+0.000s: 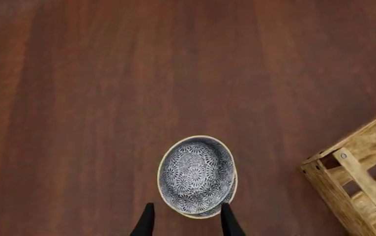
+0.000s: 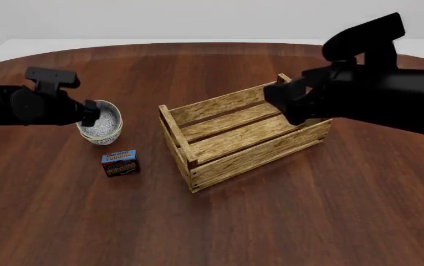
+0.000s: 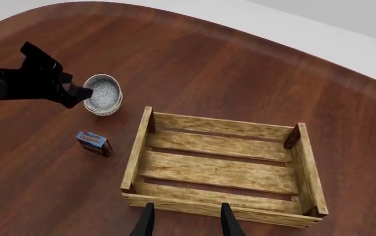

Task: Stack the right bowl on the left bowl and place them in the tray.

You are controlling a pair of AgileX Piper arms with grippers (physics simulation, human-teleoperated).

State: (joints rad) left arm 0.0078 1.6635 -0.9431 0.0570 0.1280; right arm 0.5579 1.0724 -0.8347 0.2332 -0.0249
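Bare wood surrounds the nested bowls (image 1: 196, 176) — left pincer (image 1: 186, 223) released, right pincer (image 3: 186, 221) released.

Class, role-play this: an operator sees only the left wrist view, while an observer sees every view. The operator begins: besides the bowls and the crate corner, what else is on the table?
Observer: A small pudding box lies on the front camera's side of the stacked bowls.
Operator: Where is the right gripper?
Observer: The right gripper hangs open above the tray, holding nothing.
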